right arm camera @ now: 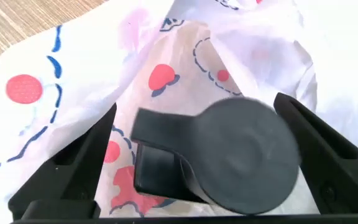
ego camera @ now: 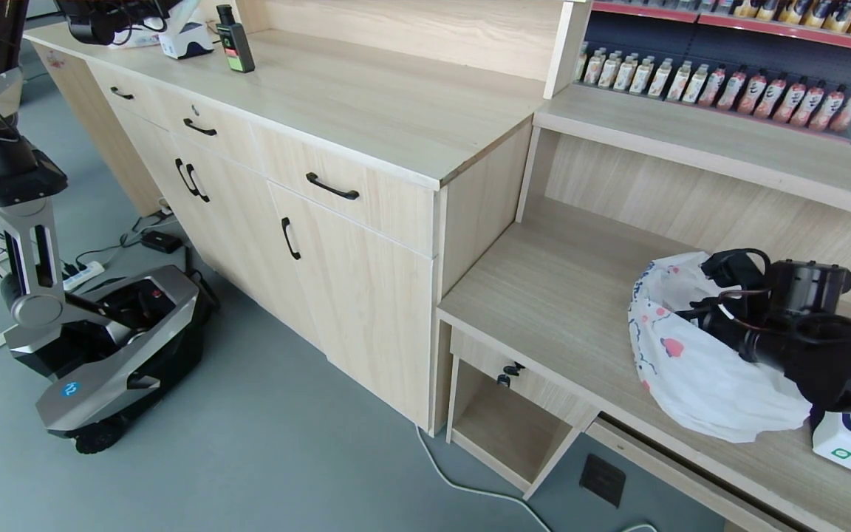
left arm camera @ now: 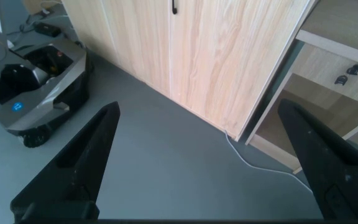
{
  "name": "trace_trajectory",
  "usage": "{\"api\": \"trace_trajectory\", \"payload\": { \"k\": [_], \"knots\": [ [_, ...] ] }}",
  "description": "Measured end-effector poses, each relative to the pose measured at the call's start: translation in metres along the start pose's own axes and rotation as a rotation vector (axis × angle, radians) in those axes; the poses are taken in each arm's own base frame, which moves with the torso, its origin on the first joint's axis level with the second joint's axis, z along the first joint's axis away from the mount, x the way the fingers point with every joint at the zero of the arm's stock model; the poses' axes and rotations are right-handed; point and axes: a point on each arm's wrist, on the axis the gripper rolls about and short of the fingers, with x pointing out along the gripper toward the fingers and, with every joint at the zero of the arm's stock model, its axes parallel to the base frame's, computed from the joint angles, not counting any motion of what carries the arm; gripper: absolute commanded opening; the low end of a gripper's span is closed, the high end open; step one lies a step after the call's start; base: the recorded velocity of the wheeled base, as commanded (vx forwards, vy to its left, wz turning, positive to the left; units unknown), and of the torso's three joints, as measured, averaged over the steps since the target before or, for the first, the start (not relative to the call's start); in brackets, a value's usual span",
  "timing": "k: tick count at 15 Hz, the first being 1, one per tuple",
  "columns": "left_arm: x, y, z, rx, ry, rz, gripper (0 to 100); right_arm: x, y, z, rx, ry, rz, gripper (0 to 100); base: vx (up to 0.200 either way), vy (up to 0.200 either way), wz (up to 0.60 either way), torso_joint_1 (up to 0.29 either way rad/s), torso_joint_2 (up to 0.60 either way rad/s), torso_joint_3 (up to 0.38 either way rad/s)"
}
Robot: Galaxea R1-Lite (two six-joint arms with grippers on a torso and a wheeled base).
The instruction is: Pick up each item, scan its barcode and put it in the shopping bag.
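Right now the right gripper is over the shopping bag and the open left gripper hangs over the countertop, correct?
No. The left wrist view shows the open left gripper over the grey floor beside the cabinet. The right gripper is over the shopping bag.

White patterned shopping bag (ego camera: 699,384) (mouth open) holds a dark grey item (right arm camera: 241,155).

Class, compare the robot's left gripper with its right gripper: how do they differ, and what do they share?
The left gripper hangs over grey floor; the right gripper over the shopping bag. The left gripper is empty; a dark round-topped item sits between the right gripper's fingers. Both are open.
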Motion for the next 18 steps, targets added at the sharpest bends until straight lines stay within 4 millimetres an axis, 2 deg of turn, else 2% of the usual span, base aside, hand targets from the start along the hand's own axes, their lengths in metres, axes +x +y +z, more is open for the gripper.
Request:
{"api": "trace_trajectory", "payload": {
  "k": [2, 4, 6, 8, 12, 15, 18],
  "knots": [
    [0.000, 0.000, 0.000, 0.000, 0.000, 0.000, 100, -0.025, -0.005, 0.026, -0.041, -0.031, -0.008, 100, 0.000, 0.000, 0.00, 0.000, 0.00, 0.000],
    [0.000, 0.000, 0.000, 0.000, 0.000, 0.000, 100, -0.060, -0.016, 0.047, -0.111, -0.075, -0.053, 100, 0.000, 0.000, 0.00, 0.000, 0.00, 0.000],
    [0.000, 0.000, 0.000, 0.000, 0.000, 0.000, 100, -0.089, -0.029, 0.052, -0.173, -0.079, -0.116, 100, 0.000, 0.000, 0.00, 0.000, 0.00, 0.000],
    [0.000, 0.000, 0.000, 0.000, 0.000, 0.000, 100, -0.109, -0.034, 0.059, -0.183, -0.103, -0.153, 100, 0.000, 0.000, 0.00, 0.000, 0.00, 0.000],
    [0.000, 0.000, 0.000, 0.000, 0.000, 0.000, 100, -0.162, -0.037, 0.079, -0.203, -0.202, -0.255, 100, 0.000, 0.000, -0.60, -0.001, 0.00, 0.000],
    [0.000, 0.000, 0.000, 0.000, 0.000, 0.000, 100, -0.203, -0.049, 0.089, -0.208, -0.266, -0.388, 100, 0.000, 0.000, -0.60, 0.004, 0.00, 0.002],
    [0.000, 0.000, 0.000, 0.000, 0.000, 0.000, 100, -0.228, -0.071, 0.080, -0.185, -0.212, -0.573, 100, 0.000, 0.000, -0.60, -0.001, 0.00, 0.001]
  ]
}}
